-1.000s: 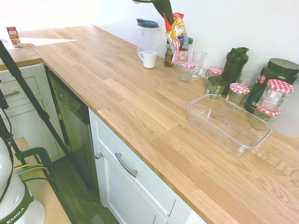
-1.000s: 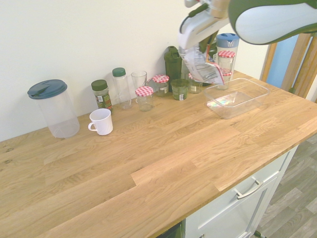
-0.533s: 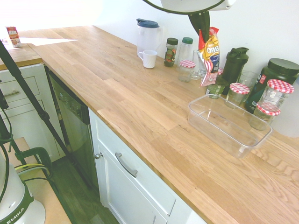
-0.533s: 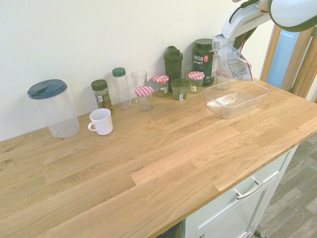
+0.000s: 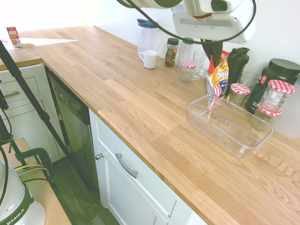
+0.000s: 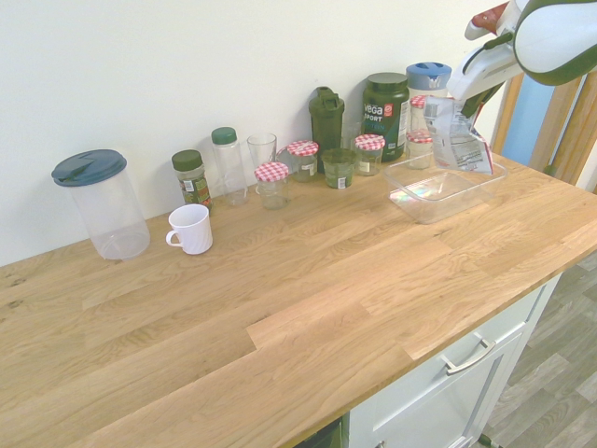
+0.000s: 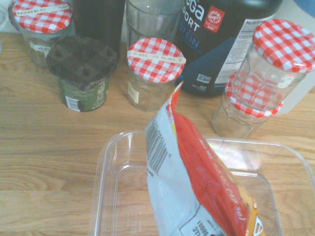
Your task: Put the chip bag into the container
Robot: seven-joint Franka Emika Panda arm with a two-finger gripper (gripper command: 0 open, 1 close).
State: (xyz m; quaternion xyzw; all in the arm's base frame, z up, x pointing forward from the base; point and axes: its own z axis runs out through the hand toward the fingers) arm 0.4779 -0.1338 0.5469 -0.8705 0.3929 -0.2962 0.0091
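The end effector (image 5: 214, 52) is mostly in view at the frame's top, its fingers clamped tight on the top of the chip bag (image 5: 216, 79). The bag hangs upright over the container (image 5: 229, 123), its striped lower end still above the tub's rim. The container sits near the counter's (image 5: 140, 108) back edge, just beside the checked-lid jars (image 5: 239, 93), holding nothing.

The chip bag (image 7: 197, 187) runs off the wrist view's bottom edge, and hides part of the container (image 7: 106, 167) floor.
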